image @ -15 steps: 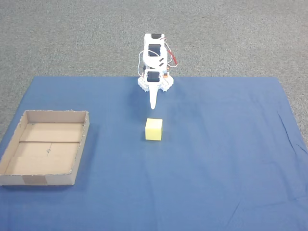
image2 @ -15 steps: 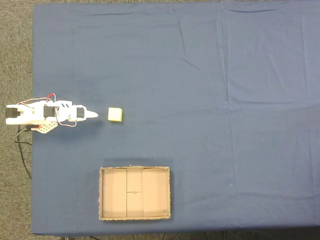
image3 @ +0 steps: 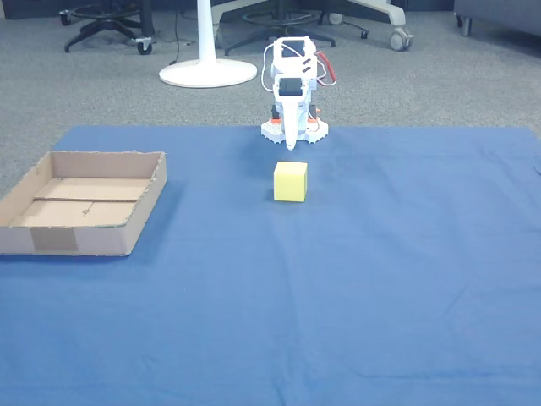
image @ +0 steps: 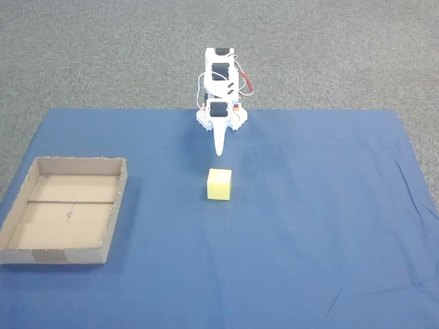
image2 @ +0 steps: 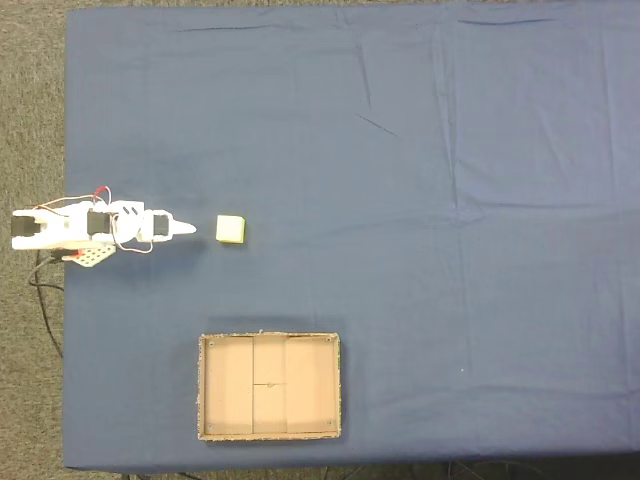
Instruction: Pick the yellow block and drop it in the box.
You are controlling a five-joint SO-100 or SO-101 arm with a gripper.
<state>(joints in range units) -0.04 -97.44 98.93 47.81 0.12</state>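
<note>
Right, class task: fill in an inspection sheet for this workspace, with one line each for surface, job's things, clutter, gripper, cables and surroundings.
Surface: blue cloth, lightly creased, laid on a table top.
Job's things: yellow block on the cloth, just in front of the arm; cardboard box holds nothing and lies apart from the block, at the left in a fixed view.
Clutter: nothing seen.
Gripper: gripper points down at the cloth short of the block, jaws shut, holding nothing.
Cables: red and white wires on the arm; black cable behind the base.
Surroundings: chair bases and a round white stand base.
</note>
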